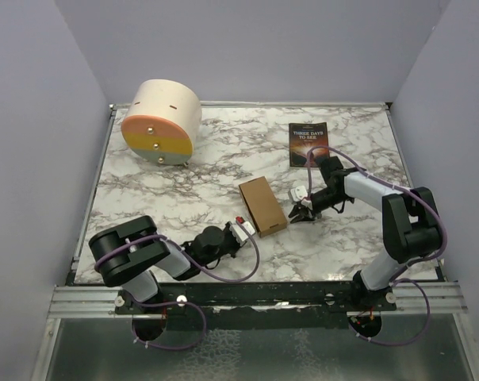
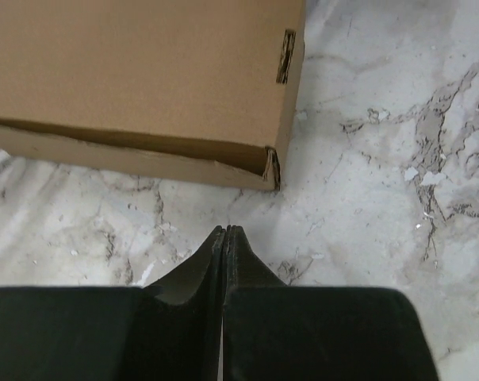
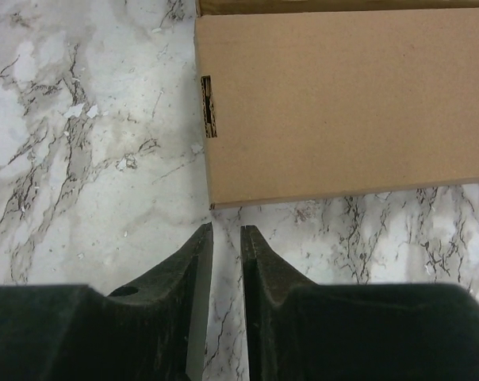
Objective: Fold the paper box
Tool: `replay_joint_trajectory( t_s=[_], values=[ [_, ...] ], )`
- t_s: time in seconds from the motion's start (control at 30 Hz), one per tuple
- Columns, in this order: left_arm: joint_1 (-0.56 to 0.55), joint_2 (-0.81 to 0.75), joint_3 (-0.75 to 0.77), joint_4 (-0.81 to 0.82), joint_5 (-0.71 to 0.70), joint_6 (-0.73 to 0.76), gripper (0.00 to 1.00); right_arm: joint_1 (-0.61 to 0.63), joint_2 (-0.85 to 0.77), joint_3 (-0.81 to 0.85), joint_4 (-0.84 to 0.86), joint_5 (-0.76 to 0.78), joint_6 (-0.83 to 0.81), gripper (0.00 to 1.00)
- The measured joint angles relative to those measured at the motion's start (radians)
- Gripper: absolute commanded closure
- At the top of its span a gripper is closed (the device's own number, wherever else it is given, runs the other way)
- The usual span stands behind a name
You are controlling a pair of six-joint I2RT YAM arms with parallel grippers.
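Observation:
The paper box [image 1: 263, 206] is a plain brown cardboard box lying with its lid down but not fully shut in the middle of the marble table [image 1: 184, 198]. My left gripper [image 1: 247, 229] sits low on the table just off the box's near left corner. In the left wrist view the gripper [image 2: 226, 228] is shut with nothing in it, a short way from the box [image 2: 144, 71] corner. My right gripper [image 1: 296, 213] rests just right of the box. In the right wrist view its jaws [image 3: 226, 228] stand a narrow gap apart, holding nothing, just short of the box [image 3: 350, 103] edge.
A big cream cylinder with an orange-yellow face [image 1: 162, 121] lies at the back left. A dark-covered paperback book [image 1: 308, 143] lies at the back right, behind my right arm. Pale walls close in the table on three sides.

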Motion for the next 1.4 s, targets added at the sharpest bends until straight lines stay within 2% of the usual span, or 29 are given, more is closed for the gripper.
replay_joint_trajectory(
  t_s=[0.3,0.5,0.73,1.07,1.4],
  values=[
    [0.0,0.016,0.016,0.107,0.08,0.089,1.0,0.047,0.029,-0.001,0.047,0.015,0.06,0.84],
    [0.0,0.029,0.031,0.101,0.149,0.095,1.0,0.05,0.03,-0.002,0.058,0.028,0.089,0.88],
    [0.0,0.029,0.044,0.071,0.166,0.095,1.0,0.05,0.029,-0.002,0.062,0.031,0.098,0.9],
    [0.0,0.025,0.09,-0.027,0.166,0.064,1.0,0.059,0.026,-0.003,0.058,0.034,0.079,0.93],
    [0.002,-0.025,0.182,-0.251,0.152,-0.068,1.0,0.077,0.013,-0.003,0.056,0.065,0.048,0.94]
  ],
)
